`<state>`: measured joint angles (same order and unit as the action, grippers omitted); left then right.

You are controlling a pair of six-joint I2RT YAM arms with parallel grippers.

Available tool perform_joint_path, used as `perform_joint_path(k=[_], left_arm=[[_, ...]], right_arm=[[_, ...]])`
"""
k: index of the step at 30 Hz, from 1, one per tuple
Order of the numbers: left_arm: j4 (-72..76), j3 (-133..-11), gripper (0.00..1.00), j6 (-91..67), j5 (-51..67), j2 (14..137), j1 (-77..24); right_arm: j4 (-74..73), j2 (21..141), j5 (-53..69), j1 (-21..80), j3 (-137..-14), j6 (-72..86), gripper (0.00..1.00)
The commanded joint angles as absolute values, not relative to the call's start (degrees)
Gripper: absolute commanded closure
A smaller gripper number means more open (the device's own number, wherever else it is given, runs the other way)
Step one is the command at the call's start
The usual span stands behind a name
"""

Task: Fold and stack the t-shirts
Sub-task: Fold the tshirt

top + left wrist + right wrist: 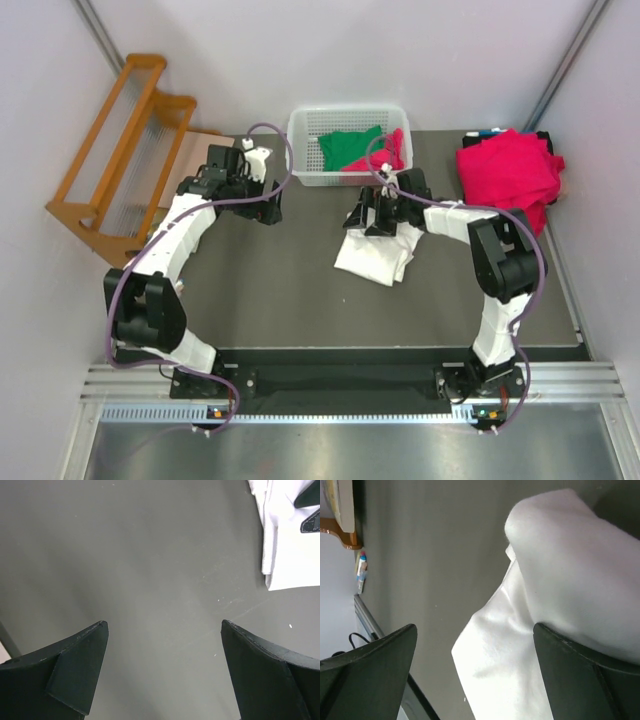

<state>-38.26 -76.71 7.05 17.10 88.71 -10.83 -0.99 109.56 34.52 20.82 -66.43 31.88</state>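
The white t-shirt [377, 255] lies folded into a small bundle at the middle of the dark table; it also shows in the right wrist view [555, 595] and at the left wrist view's top right [290, 555]. My right gripper [368, 218] is open just over its far edge, its fingers [585, 680] straddling the cloth. My left gripper [272, 205] is open and empty over bare table, left of the bundle. A green t-shirt [345, 148] and a crimson-pink one [392, 155] lie in the basket. A pile of crimson-pink t-shirts [508, 172] sits at the far right.
The white lattice basket [300, 135] stands at the table's far edge. A wooden rack [125, 140] leans off the table at the far left. The dark table mat [270, 300] shows between the arms.
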Motion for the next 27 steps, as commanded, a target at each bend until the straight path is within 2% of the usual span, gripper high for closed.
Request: perform_joint_path(k=[1, 9, 15, 22, 27], left_arm=[[-39.11, -76.9, 0.01, 8.17, 17.75, 85.78, -10.2], [-39.02, -76.2, 0.01, 8.09, 18.63, 85.52, -9.93], [-39.02, -75.85, 0.01, 8.7, 18.46, 84.55, -9.76], [-39.38, -75.41, 0.01, 9.05, 18.9, 83.85, -9.4], [-39.46, -75.32, 0.01, 9.05, 19.07, 83.67, -9.32]], right_arm=[[5.78, 104.18, 36.99, 20.04, -66.37, 28.39, 0.0], [15.19, 100.37, 41.31, 15.65, -55.83, 33.83, 0.0], [22.58, 105.81, 42.89, 11.69, -51.77, 37.35, 0.0], [25.31, 110.21, 44.29, 7.39, -52.73, 38.84, 0.0], [23.12, 105.57, 46.49, 7.21, -56.16, 40.16, 0.0]])
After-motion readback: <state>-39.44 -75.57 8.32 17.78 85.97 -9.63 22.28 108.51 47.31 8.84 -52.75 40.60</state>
